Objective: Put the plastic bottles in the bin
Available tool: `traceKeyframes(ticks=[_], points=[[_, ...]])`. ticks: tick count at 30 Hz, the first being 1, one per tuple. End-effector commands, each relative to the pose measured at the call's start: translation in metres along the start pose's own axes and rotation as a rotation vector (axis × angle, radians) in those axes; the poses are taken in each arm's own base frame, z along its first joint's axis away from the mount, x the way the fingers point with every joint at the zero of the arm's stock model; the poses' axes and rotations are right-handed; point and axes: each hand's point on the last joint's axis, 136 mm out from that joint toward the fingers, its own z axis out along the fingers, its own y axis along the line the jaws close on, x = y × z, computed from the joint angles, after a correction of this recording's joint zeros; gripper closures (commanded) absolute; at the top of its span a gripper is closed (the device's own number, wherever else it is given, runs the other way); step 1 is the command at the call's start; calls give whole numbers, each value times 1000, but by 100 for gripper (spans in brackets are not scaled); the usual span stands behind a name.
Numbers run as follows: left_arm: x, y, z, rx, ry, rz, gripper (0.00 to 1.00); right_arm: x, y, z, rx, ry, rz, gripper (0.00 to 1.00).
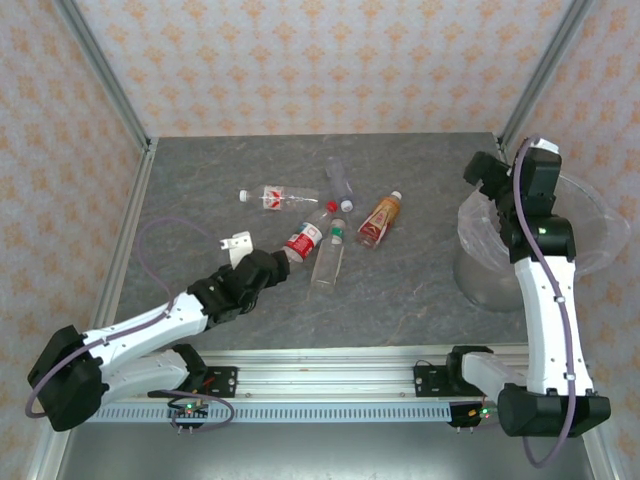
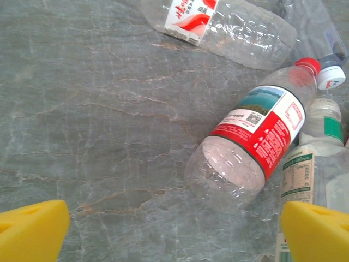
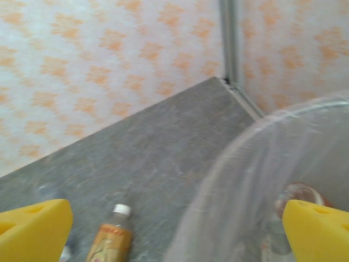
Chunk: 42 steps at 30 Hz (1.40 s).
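Several plastic bottles lie in a cluster mid-table. A red-label bottle point(image 1: 306, 238) point(image 2: 256, 142) lies with its base toward my left gripper point(image 1: 266, 256) point(image 2: 174, 229). That gripper is open and low over the table, just short of the base, with nothing between its yellow fingers. A green-banded bottle point(image 1: 329, 260) point(image 2: 316, 158) lies beside it by the right finger. Farther back are a red-and-white-label bottle point(image 1: 278, 197) point(image 2: 218, 22) and an orange-label bottle point(image 1: 381, 219) point(image 3: 112, 240). My right gripper point(image 1: 485, 172) point(image 3: 175, 229) hangs open and empty above the left rim of the bin point(image 1: 478, 275) point(image 3: 256, 142).
Another clear bottle point(image 1: 340, 182) lies at the back of the cluster. Patterned walls and metal corner posts point(image 1: 100, 70) enclose the table. Bare grey tabletop point(image 1: 200, 210) lies left of the bottles and between them and the bin.
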Motion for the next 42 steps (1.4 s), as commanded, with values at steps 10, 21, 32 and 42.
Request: traceKeyframes(ticks=[10, 21, 32, 42], points=[[3, -28, 15, 115, 165, 255, 0, 20, 107, -24, -309, 102, -225, 1], [3, -21, 26, 69, 177, 425, 0, 69, 155, -9, -398, 196, -347, 1], [12, -38, 47, 119, 285, 569, 0, 96, 159, 1, -433, 223, -220, 1], [11, -40, 73, 85, 349, 616, 0, 96, 156, -1, -429, 221, -224, 1]])
